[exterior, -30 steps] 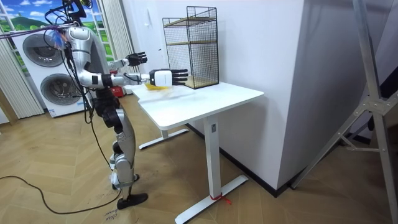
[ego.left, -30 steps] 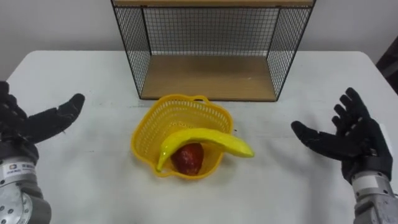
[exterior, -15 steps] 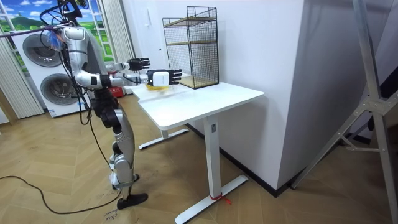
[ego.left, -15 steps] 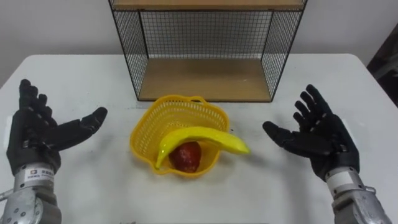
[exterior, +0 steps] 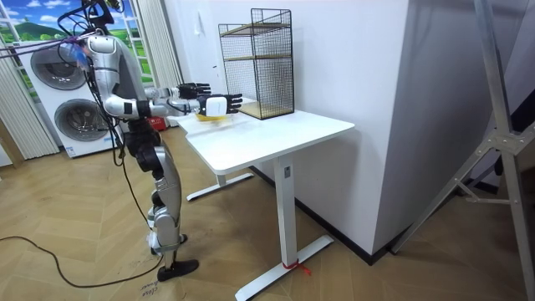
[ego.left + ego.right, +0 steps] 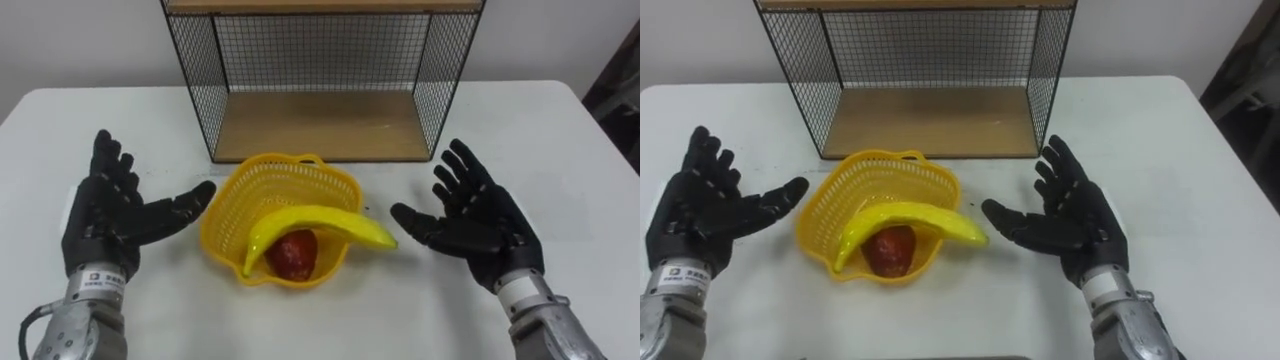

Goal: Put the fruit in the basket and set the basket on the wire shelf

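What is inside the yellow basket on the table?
Inside the yellow basket lies a banana, one end reaching over the rim. Under it sits a red fruit; the banana covers its upper part, so its kind cannot be told.

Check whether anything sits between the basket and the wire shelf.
Nothing visible does. The basket, holding the banana, sits just before the open front of the shelf, with only table between. The left hand and right hand flank it, open.
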Controlling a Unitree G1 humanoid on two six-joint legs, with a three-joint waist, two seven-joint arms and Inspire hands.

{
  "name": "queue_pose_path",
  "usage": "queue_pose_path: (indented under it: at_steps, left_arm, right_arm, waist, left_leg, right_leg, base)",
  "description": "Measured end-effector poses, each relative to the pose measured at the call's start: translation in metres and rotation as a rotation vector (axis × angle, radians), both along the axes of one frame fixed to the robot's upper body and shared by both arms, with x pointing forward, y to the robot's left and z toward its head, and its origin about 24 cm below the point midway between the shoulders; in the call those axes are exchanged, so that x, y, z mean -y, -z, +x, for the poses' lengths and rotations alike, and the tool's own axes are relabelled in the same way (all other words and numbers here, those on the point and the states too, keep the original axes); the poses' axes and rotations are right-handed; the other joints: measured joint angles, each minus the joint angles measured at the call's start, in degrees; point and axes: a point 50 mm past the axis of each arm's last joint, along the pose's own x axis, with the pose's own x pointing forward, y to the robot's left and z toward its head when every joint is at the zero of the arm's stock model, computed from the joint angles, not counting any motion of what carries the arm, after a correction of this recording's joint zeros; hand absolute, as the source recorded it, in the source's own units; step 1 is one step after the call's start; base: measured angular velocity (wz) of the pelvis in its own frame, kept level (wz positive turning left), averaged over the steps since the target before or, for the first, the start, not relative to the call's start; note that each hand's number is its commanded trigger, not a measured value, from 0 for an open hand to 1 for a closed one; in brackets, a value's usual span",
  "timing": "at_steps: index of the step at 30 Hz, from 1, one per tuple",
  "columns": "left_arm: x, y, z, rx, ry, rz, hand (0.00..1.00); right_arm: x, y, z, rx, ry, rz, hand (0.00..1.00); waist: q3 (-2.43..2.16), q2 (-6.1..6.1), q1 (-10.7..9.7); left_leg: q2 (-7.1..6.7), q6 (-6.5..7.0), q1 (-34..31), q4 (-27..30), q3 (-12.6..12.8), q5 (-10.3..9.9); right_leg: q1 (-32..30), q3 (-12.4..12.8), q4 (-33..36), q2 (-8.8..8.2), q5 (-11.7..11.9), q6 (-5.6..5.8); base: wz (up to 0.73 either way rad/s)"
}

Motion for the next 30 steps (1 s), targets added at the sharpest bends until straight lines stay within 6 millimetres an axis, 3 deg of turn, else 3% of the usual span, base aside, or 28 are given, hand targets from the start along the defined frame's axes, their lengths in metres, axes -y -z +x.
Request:
queue_pose_path:
  at_steps: [5, 12, 19, 30]
  left_arm:
    - [0.007, 0.016, -0.002, -0.061, 0.032, -0.026, 0.00]
    - [0.012, 0.022, -0.002, -0.077, 0.091, -0.041, 0.00]
    - [0.017, 0.025, -0.002, -0.103, 0.118, -0.049, 0.00]
    - [0.021, 0.030, -0.003, -0.129, 0.137, -0.075, 0.00]
  right_arm:
    - [-0.007, 0.013, -0.002, -0.050, -0.018, 0.020, 0.00]
    - [-0.012, 0.015, -0.002, -0.051, -0.056, 0.044, 0.00]
    - [-0.020, 0.016, -0.003, -0.051, -0.093, 0.073, 0.00]
    - [-0.022, 0.019, -0.004, -0.060, -0.073, 0.196, 0.00]
  waist:
    - [0.01, -0.02, -0.1]
    - [-0.09, 0.21, -0.2]
    - [-0.53, 1.05, -0.3]
    - [-0.26, 1.33, -0.8]
  left_leg:
    - [-0.03, 0.00, -0.2, 0.0, 0.2, 0.0]
    - [0.01, -0.02, -0.2, -0.1, 0.2, 0.0]
    - [-0.01, -0.03, 0.1, -0.1, 0.7, 0.0]
    - [0.09, -0.03, 0.7, -0.3, 1.2, 0.0]
  right_leg:
    - [-0.2, 0.1, 0.1, 0.03, 0.0, -0.04]
    - [-0.2, -0.2, 0.1, 0.13, 0.1, -0.09]
    - [-0.2, 0.2, 0.0, 0.08, 0.1, -0.08]
    - [0.2, 0.7, 0.1, 0.12, 0.2, -0.10]
  base:
    - [-0.02]
    - [0.00]
    - [-0.03]
    - [-0.02]
